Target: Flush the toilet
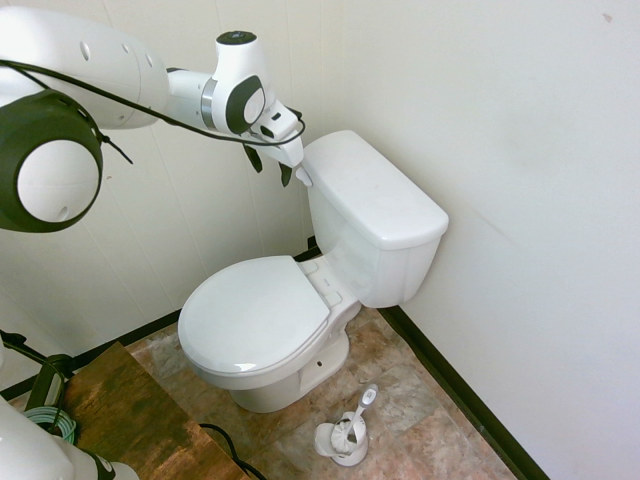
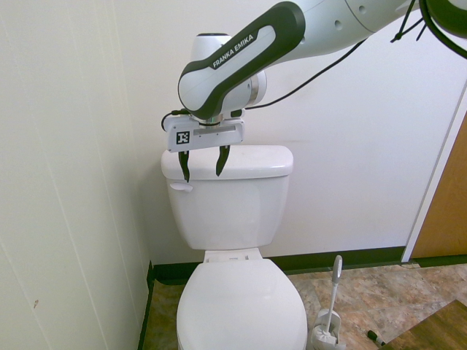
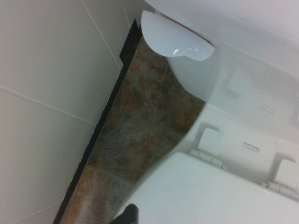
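Observation:
The white toilet (image 1: 372, 222) stands in the corner with its seat lid (image 1: 255, 315) down. Its small white flush lever (image 1: 303, 177) sticks out of the tank's front corner nearest the side wall. My gripper (image 1: 270, 167) hangs open just in front of that corner, fingers pointing down and holding nothing. In the second exterior view the gripper (image 2: 202, 173) sits just above the lever (image 2: 181, 187), one fingertip close over it, in front of the toilet tank (image 2: 233, 208). The wrist view looks down on the lever (image 3: 175, 37) and the lid's hinge end (image 3: 210, 196).
A white toilet brush (image 1: 348, 430) in its holder stands on the tiled floor by the bowl (image 2: 328, 324). Walls close in behind the tank and beside the lever. A wooden board (image 1: 120, 410) lies on the floor in front.

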Tool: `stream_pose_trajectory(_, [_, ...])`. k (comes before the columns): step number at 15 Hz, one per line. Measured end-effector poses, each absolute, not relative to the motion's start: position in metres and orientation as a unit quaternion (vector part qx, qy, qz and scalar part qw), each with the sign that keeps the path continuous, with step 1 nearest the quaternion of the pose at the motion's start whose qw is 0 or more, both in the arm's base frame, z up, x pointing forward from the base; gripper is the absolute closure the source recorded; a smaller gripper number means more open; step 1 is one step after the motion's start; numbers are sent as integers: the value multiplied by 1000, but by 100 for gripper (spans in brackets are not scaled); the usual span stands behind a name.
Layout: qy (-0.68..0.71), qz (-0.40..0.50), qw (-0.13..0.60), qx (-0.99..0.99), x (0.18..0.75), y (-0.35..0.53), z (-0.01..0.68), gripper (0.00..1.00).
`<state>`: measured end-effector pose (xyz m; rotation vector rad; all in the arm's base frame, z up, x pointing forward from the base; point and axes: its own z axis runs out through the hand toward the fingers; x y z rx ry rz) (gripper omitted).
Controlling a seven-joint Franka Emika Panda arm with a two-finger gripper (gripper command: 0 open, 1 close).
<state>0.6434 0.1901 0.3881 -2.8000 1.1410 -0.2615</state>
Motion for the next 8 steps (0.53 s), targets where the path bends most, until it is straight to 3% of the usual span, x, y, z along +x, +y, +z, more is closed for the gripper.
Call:
stream_pose_trajectory(7, [375, -88, 47, -922, 711, 215, 350, 0])
stream_pose_trajectory(8, [376, -91, 45, -921, 721, 217, 344, 100])
